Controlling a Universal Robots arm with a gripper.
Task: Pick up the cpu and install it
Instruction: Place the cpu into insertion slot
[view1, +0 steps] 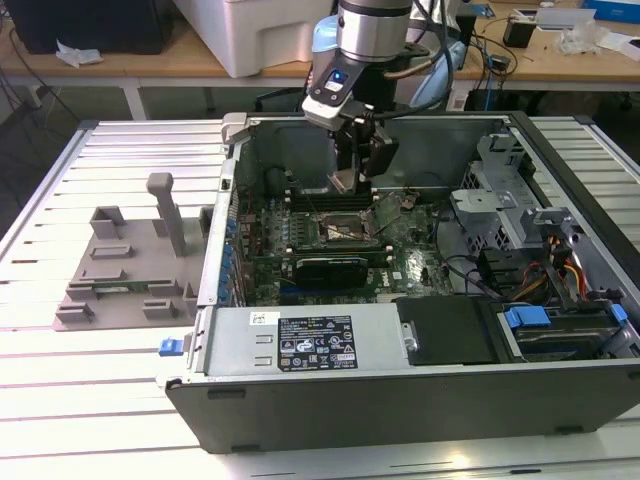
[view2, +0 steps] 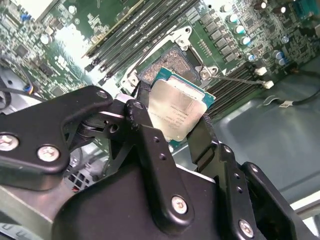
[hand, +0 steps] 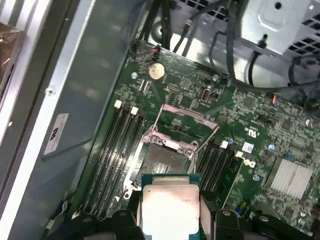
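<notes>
The cpu (view2: 175, 110), a flat square chip with a silvery top and a teal-green rim, sits clamped between the two black fingers of my gripper (view2: 174, 119), which is shut on it. In the exterior view the gripper (view1: 352, 186) hangs inside the open computer case (view1: 400, 390), a little above the motherboard. The empty socket (hand: 162, 162) lies just beyond the held cpu (hand: 170, 207), with its metal load plate (hand: 186, 125) swung up and open. In the second wrist view the socket (view2: 172, 62) shows partly behind the chip.
Memory slots (hand: 112, 155) flank the socket on both sides. A black expansion card (view1: 330, 268) lies just in front of it, and the power supply (view1: 320, 342) is nearer still. A drive cage (view1: 500, 200) and cables fill the exterior view's right. Grey tray blocks (view1: 130, 262) stand outside the case.
</notes>
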